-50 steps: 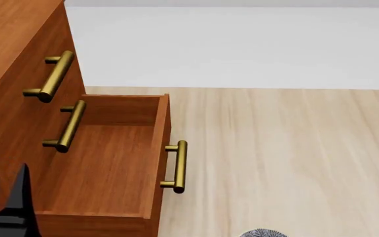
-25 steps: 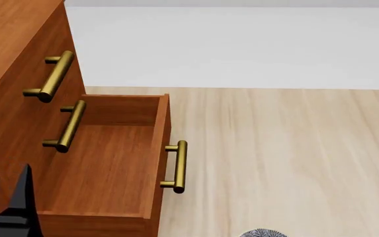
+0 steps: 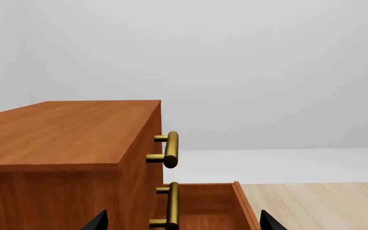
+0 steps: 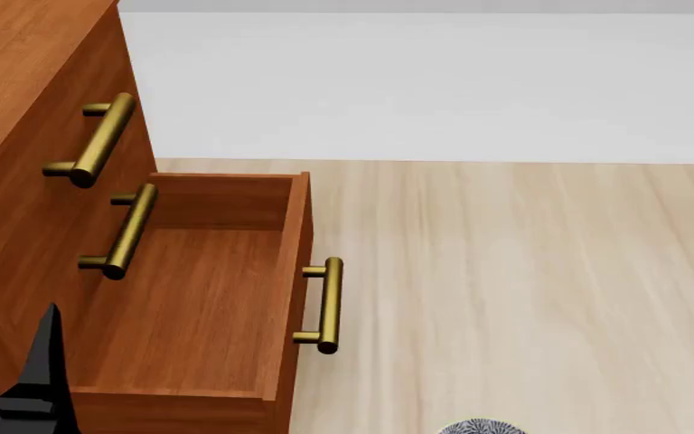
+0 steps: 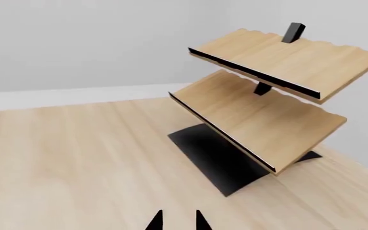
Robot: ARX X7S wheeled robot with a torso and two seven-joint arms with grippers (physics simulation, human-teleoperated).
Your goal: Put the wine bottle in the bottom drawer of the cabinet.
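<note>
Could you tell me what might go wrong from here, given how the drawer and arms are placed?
The wine bottle shows in no view, so it must first be found. The left end effector hangs on the near side of the open bottom drawer, beside the cabinet; a careless swing might knock the drawer wall or the brass handles.

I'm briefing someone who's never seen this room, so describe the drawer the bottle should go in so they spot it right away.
Find the reddish-brown wooden cabinet standing on the pale wood table. At its base, the bottom drawer is pulled out, an empty open box with one brass bar handle on its front panel. The drawer fronts above it, with like handles, are closed flat.
</note>
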